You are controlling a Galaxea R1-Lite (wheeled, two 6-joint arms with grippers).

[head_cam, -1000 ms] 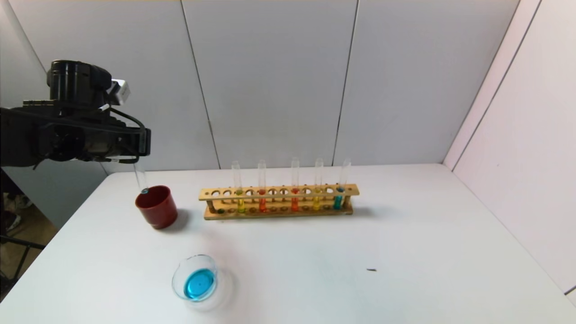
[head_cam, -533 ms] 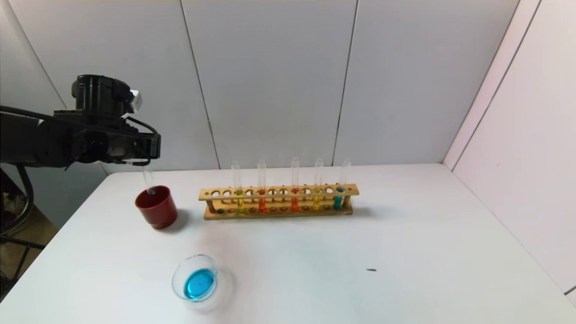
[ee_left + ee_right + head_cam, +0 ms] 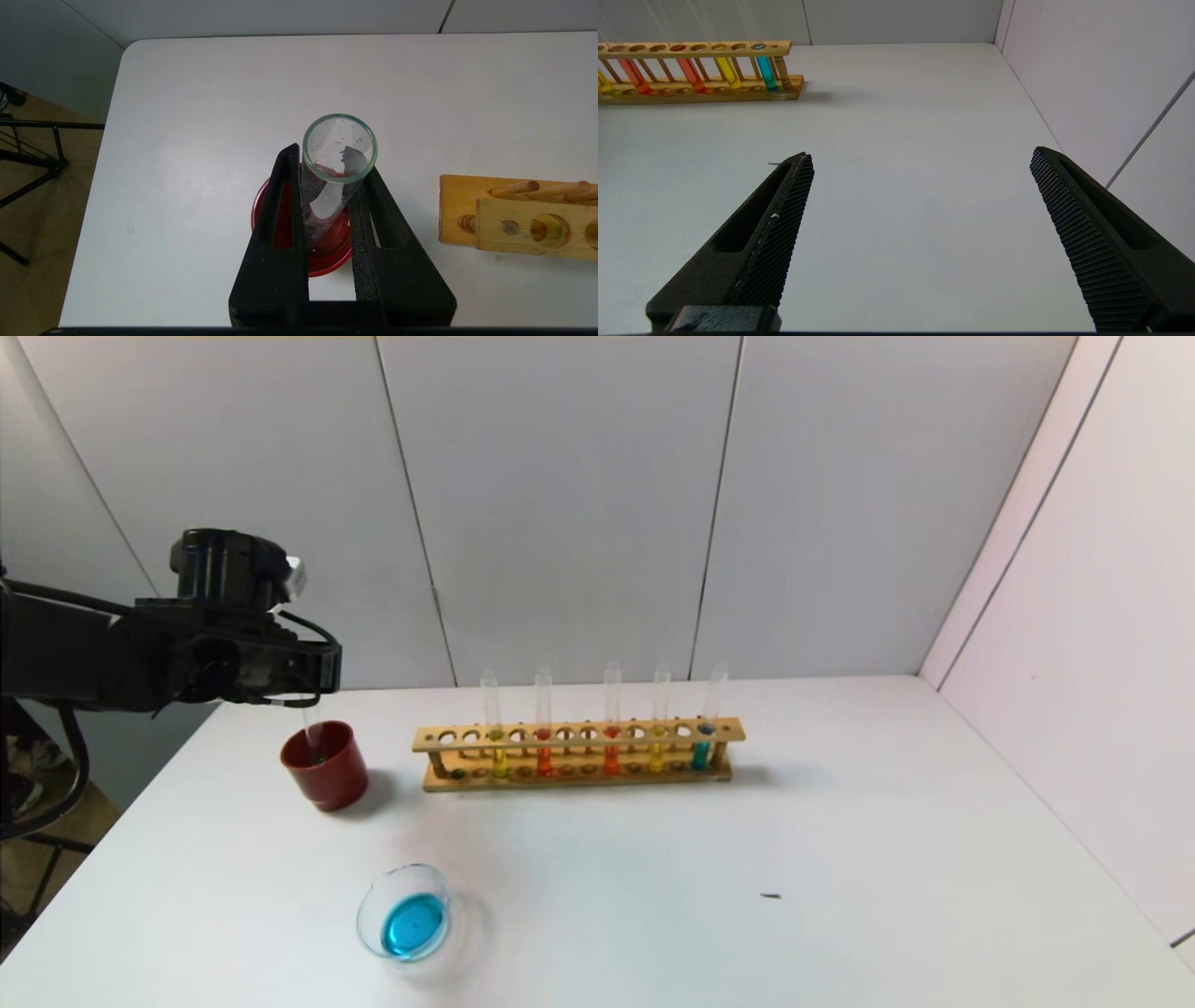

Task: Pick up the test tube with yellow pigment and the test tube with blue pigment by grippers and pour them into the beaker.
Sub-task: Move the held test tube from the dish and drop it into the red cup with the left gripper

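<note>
I see left gripper [image 3: 327,186] clamped on emptied test tube [image 3: 334,177], upright, bottom end inside red cup [image 3: 325,767]. Beaker [image 3: 405,912] holds blue liquid, well apart. Right gripper [image 3: 920,205] wide open, empty.

We see a dark red cup [image 3: 326,767] near the white table's [image 3: 840,821] left edge, a wooden rack [image 3: 579,753] along its far edge holding two orange-red tubes [image 3: 544,723], and a small dark speck [image 3: 770,896] toward the near right.
</note>
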